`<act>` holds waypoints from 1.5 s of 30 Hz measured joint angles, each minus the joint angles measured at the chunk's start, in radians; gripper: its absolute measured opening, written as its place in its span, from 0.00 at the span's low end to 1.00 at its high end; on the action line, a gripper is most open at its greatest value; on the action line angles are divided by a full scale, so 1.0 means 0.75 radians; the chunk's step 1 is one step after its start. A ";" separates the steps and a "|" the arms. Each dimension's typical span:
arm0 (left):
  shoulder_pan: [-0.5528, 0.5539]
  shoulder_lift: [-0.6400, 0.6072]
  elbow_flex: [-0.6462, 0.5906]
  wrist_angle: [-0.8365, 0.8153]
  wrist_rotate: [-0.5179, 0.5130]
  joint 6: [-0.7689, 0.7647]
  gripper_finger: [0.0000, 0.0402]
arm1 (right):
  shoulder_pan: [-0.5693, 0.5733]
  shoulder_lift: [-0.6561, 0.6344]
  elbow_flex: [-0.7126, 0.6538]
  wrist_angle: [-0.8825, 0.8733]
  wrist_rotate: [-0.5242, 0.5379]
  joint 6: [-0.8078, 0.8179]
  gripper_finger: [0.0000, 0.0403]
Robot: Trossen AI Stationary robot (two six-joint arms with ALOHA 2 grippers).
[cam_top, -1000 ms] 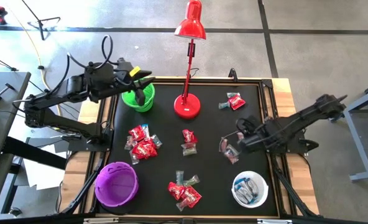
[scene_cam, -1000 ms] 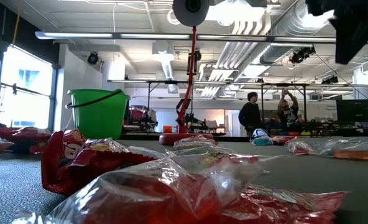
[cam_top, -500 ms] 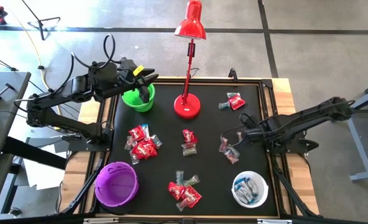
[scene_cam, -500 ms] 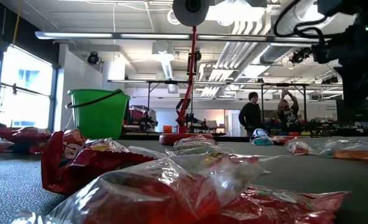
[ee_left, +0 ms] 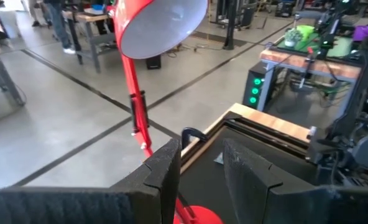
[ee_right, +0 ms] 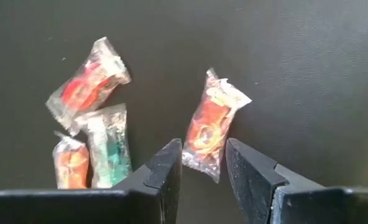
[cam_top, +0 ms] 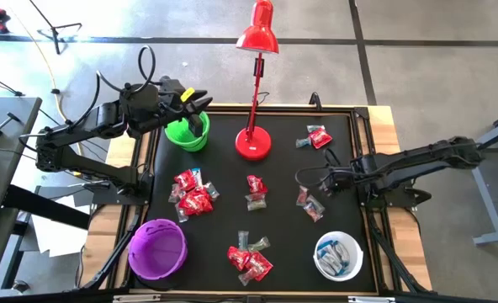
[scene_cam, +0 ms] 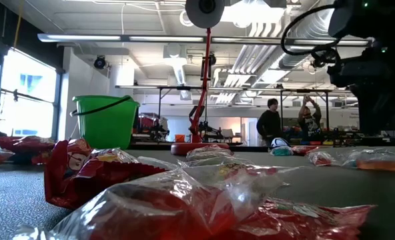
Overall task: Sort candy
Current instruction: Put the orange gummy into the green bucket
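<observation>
Over the mat's right side, the right gripper hovered part-open, jaws straddling a red-filled candy, apparently lined up to pick; the left gripper hung empty over the green bowl.

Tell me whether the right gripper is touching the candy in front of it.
Cannot tell. In the right wrist view the right gripper has its open fingers either side of the orange candy's end, but no contact or gap shows plainly.

A red lamp stands at the bench's far edge; a green bowl sits beside its base, purple and white bowls lie well apart.
</observation>
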 joint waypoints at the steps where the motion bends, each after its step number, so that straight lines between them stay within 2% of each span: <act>1: 0.000 0.000 0.000 0.000 -0.006 0.005 0.26 | -0.011 0.000 -0.007 -0.003 -0.012 -0.001 0.30; 6: 0.000 0.000 0.000 0.010 -0.011 0.050 0.26 | -0.061 0.000 -0.029 0.030 -0.121 0.000 0.30; 9: 0.000 0.000 0.000 0.015 -0.012 0.081 0.26 | -0.078 0.000 -0.029 0.047 -0.124 0.000 0.32; 17: 0.000 -0.001 0.000 0.039 -0.012 0.135 0.26 | -0.118 0.008 -0.029 0.047 -0.113 0.003 0.45; 21: 0.000 -0.001 0.000 0.039 -0.012 0.135 0.26 | -0.141 0.066 -0.029 0.045 -0.113 0.034 0.47; 27: 0.000 -0.001 0.000 0.039 -0.012 0.135 0.26 | -0.181 0.187 -0.029 0.045 -0.128 0.035 0.45; 36: 0.000 -0.001 0.000 0.039 -0.012 0.120 0.26 | -0.200 0.336 -0.029 0.155 -0.313 -0.014 0.33; 45: 0.000 -0.001 0.000 0.039 -0.012 0.120 0.26 | -0.200 0.376 -0.029 0.237 -0.341 -0.010 0.08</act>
